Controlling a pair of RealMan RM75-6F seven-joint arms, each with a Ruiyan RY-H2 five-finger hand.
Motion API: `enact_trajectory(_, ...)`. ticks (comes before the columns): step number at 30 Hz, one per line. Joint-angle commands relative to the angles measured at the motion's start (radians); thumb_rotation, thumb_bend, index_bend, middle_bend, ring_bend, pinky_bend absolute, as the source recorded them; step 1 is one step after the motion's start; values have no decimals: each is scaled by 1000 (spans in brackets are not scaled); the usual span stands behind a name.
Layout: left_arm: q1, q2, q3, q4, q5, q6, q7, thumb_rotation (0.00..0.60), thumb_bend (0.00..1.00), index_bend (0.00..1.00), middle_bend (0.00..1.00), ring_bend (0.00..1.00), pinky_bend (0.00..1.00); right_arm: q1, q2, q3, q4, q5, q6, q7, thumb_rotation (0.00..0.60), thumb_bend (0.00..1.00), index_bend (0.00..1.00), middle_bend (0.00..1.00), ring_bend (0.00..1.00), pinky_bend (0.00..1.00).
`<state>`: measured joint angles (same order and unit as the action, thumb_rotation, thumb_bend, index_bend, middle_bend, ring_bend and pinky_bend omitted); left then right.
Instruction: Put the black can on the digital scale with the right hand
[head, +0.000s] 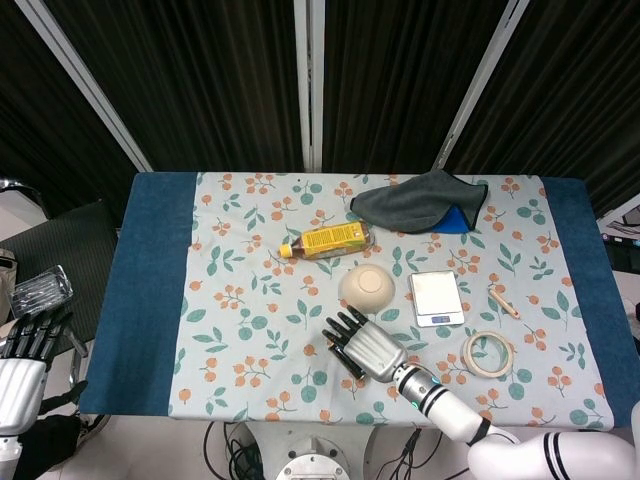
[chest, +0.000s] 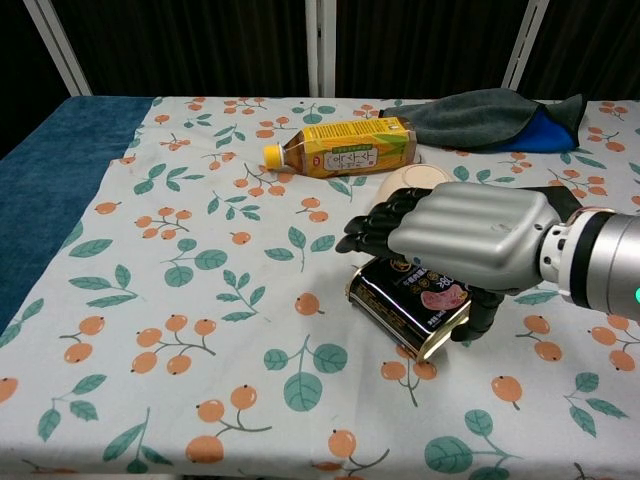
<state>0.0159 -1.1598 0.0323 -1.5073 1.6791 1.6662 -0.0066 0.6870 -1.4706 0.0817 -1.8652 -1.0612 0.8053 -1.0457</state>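
Silver-backed and dark-fingered, our right hand (chest: 455, 245) hangs palm-down over the black can (chest: 412, 305), hiding most of it in the head view, where only a dark edge of the can shows beside the fingers (head: 345, 325). From the chest view we see the fingers extended and lying close together above the can's far end, with the thumb dropped beside its near right corner; whether any of them touches the can we cannot tell. The can is a glossy, rounded-rectangular tin with a printed label and a gold rim, lying flat on the fruit-patterned tablecloth (head: 250, 300), near the front edge. The digital scale (head: 436, 297), a flat square with a pale platform, sits apart to the can's right and farther back; in the chest view the hand blocks most of it. An upturned cream bowl (head: 366, 285) rests just behind the can, half covered by the hand in the chest view. Our left hand (head: 22, 365) is cut off at the frame's lower left corner, off the table, fingers straight and close together, holding nothing
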Motion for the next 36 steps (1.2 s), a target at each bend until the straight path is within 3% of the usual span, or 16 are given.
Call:
enact_trajectory(1,0,1,-1,2,-2,-1,-2,600,87,17,0,0,0,34,-20,-18,21,53,6,-9,600,27,0,0,0,0)
enact_trajectory(5,0,1,-1,3,0,0,-4,600,87,18,0,0,0,51,-45,-25,46,54,27,28,600,76,0,38,14,0)
enact_trajectory(7,0,1,-1,4,-2,0,-5,600,86,18,0,0,0,49,-54,-31,61,24,42,57,600,117,20,137,100,0)
enact_trajectory(13,2,0,0,8,-4,-1,-8,600,86,18,0,0,0,39,-68,-50,97,-82,89,154,600,219,294,331,292,29)
enact_trajectory(15,3,-1,0,9,-3,-1,-7,600,86,17,0,0,0,39,-66,-55,102,-96,92,174,600,226,339,362,321,39)
enact_trajectory(21,5,0,-1,9,-4,2,-8,600,87,18,0,0,0,28,-17,-56,57,-175,143,244,600,229,362,376,335,41)
enact_trajectory(28,-1,-4,-4,12,-3,-4,-10,600,87,17,0,0,0,-32,166,-29,-73,-284,292,328,600,229,364,371,335,27)
enact_trajectory(31,-4,-8,-5,15,-1,-7,-12,600,86,17,0,0,0,-56,231,-13,-76,-255,323,360,600,228,368,370,335,21)
enact_trajectory(36,-10,-16,-3,24,0,-19,-16,600,86,17,0,0,0,-82,277,10,-26,-103,330,372,600,230,373,373,340,16)
